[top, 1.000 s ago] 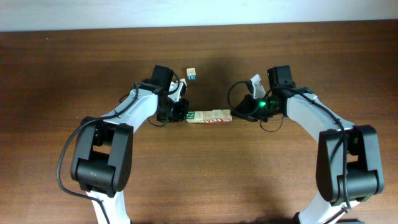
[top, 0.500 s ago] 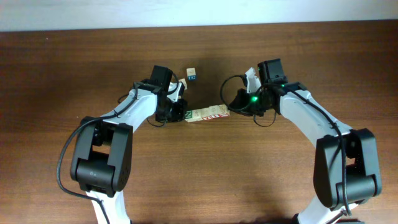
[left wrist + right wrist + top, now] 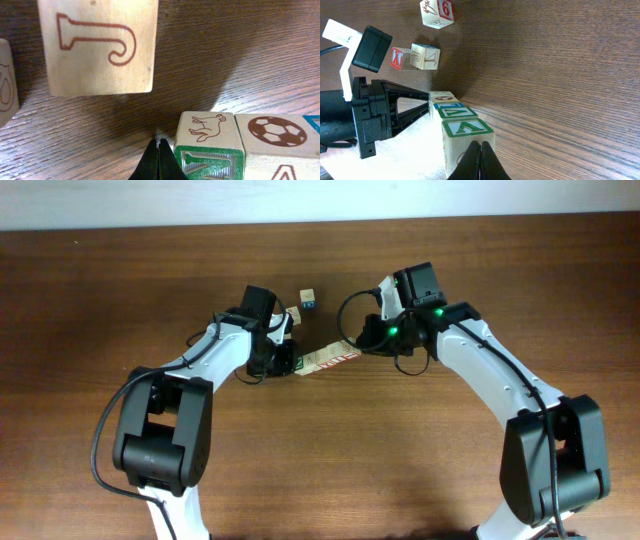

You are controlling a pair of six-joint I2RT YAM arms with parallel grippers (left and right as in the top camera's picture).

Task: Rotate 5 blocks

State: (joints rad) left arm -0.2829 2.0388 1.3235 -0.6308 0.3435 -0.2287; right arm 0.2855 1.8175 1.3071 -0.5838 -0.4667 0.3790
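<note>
The blocks [image 3: 330, 360] are held in a short slanted row, its right end lifted off the table. My left gripper [image 3: 295, 364] is shut and empty, its tip against the row's left end beside the green "Z" block [image 3: 210, 161]. A block with a soccer ball [image 3: 277, 131] comes after it in the row. My right gripper [image 3: 363, 351] is shut and empty too. Its tip [image 3: 481, 159] presses on the row's right end block, which bears a green letter [image 3: 467, 127].
A loose cube with a red "J" [image 3: 97, 47] sits just behind the left gripper, with another cube [image 3: 5, 80] beside it. Farther back stands a blue-marked cube [image 3: 309, 299]. The right wrist view shows a cube with a red "6" [image 3: 437, 11].
The right gripper has swept left and up, lifting the row's right end. The row has turned from level to slanted, pivoting at the left gripper, which stayed put.
</note>
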